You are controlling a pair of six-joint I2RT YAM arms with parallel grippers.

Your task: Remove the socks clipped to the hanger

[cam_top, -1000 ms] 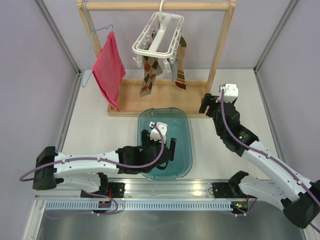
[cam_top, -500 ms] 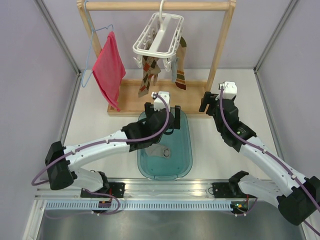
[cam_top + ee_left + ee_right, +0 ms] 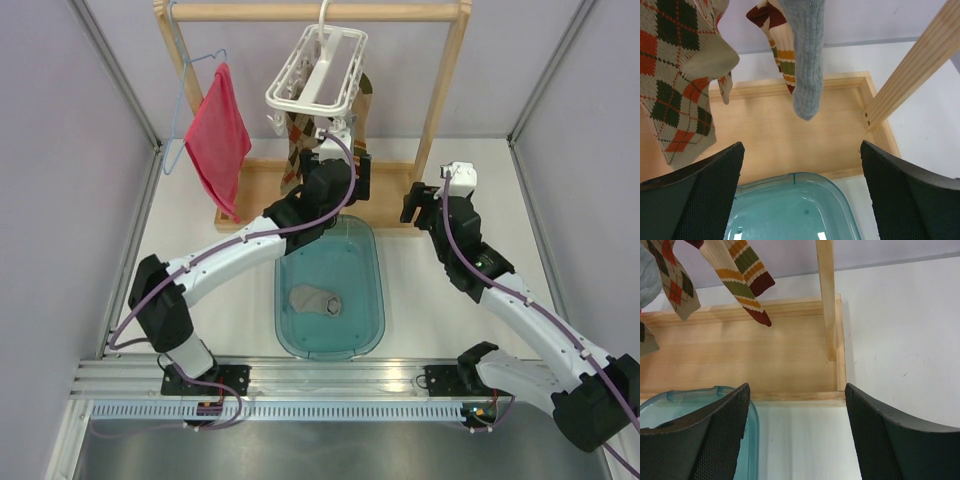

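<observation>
We are observing the left gripper [image 3: 801, 145] with its jaws spread wide and nothing between them; both black fingers [image 3: 695, 195] are framing the view and touching no fabric. Directly ahead of the gap, the grey sock [image 3: 807, 65] is hanging toe-down, apart from either finger. Just behind it the striped sock [image 3: 776, 40] is dangling, and to the left the argyle sock [image 3: 675, 100] is drooping lower. In the overhead view we are seeing this gripper raised close beneath the hanger [image 3: 315, 70], from whose clips these socks are hanging. The hanger itself is hooked on the top bar of the wooden rack [image 3: 440, 90]. Below the gripper, the rack base is lying beside the far rim of the teal bin [image 3: 372, 300], and one loose sock [image 3: 313, 300] is resting flat inside that bin. The right gripper [image 3: 797, 386] is likewise standing released and empty, hovering near the right end of the rack base, beside the upright post [image 3: 826, 295]. On the left end of the rack, a red cloth [image 3: 215, 135] is hanging from a blue wire hanger [image 3: 183, 100], well apart from both grippers.
</observation>
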